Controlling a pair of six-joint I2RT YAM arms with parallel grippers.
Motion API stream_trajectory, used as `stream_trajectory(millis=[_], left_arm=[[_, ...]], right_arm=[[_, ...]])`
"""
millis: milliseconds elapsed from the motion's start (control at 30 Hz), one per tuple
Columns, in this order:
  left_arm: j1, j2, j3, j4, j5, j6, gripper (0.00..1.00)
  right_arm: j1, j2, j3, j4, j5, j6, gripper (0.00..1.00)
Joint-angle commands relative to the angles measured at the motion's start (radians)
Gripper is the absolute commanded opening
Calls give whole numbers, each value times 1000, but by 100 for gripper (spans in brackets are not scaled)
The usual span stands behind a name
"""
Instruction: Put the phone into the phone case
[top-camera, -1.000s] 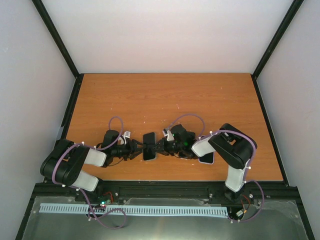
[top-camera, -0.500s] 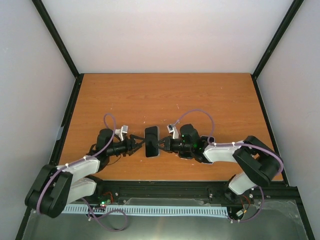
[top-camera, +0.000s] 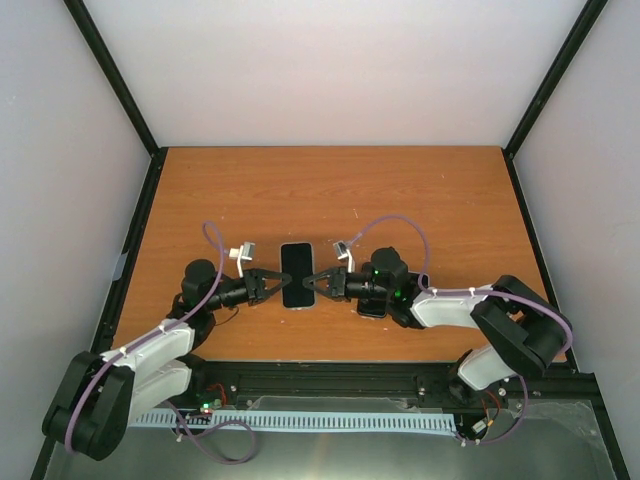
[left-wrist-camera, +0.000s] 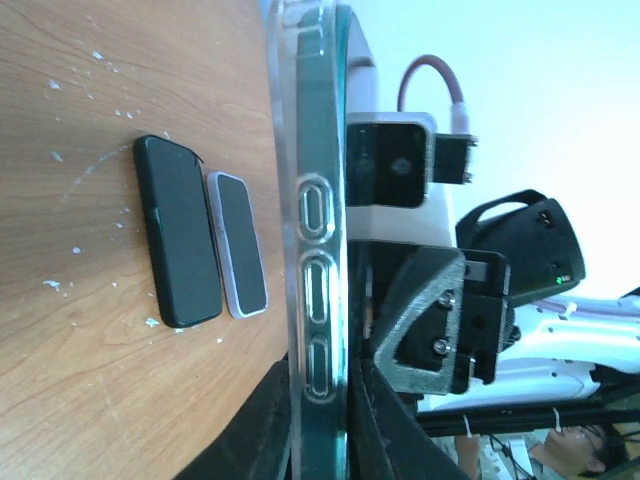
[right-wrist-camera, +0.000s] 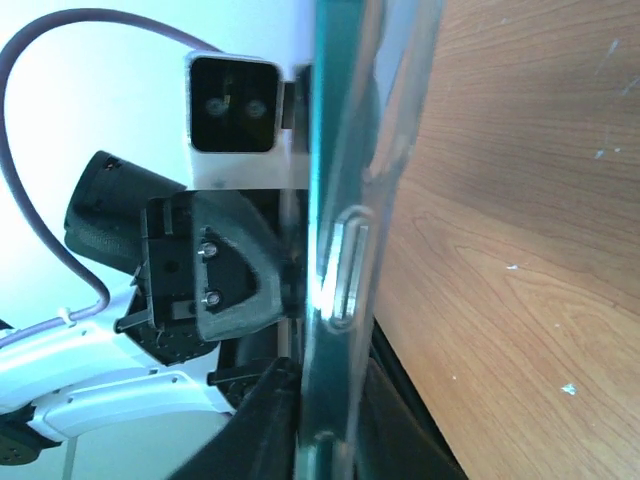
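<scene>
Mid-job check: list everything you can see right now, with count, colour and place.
phone: 1, black screen, front-centre of the table, between the two grippers
clear case: 1, transparent, around that phone's edge; I cannot tell whether it is fully seated
second phone: 1, black, flat on the table, seen from the left wrist
third phone: 1, dark screen with a pale lilac rim, right beside the second phone
table: 1, orange-brown wood
walls: 3, white, with black frame posts, around the table
cables: 2, purple, one looping over each arm
left gripper: 1, black, shut on the clear case's left edge
right gripper: 1, black, shut on its right edge
</scene>
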Motion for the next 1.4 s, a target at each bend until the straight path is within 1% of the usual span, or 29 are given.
stream_trajectory(millis=[0,33,100,133,200,300,400,467,500,633,733,767,933,967,1000,1100,1233,1367], left_arm=[[-12,-13,-20,122,33,-45,5],[-13,-15,-20,128,27,-47,1],[-13,-20,-22,139,15,-56,0],[-13,-20,-21,148,11,-55,0],[-13,-20,-16,165,12,-45,0],[-13,-19,-4,185,15,-33,0],[-13,-17,5,214,18,-29,0],[-13,-16,10,227,18,-29,0],[-12,-17,11,229,19,-26,0],[-13,-21,25,181,13,7,0],[-13,-33,22,139,-9,30,0],[-12,-40,20,125,-14,36,0],[-13,-87,11,62,-36,65,0],[-13,-93,10,57,-31,65,0],[-13,-95,12,56,-19,68,0],[-13,-91,42,28,40,94,0],[-13,-96,70,-6,122,117,0],[-13,-124,83,-26,187,128,0]], right_arm=[[7,3,-14,133,-30,20,23],[7,-1,-20,131,-32,19,31],[7,-5,-37,127,-36,14,48],[7,-5,-45,128,-38,13,54],[7,-3,-60,135,-43,17,58],[9,-1,-79,174,-64,38,57],[12,2,-89,190,-78,53,53],[14,2,-99,207,-76,66,47],[15,3,-107,222,-77,74,43],[15,-1,-114,252,-76,104,18],[15,-9,-124,266,-65,128,4],[15,-12,-128,273,-62,140,3],[15,-29,-135,269,-55,153,3],[15,-37,-133,256,-54,143,4],[14,-47,-129,232,-51,125,8],[13,-101,-115,99,-25,37,25],[11,-207,-63,-152,27,-100,49],[5,-325,16,-435,134,-229,64]])
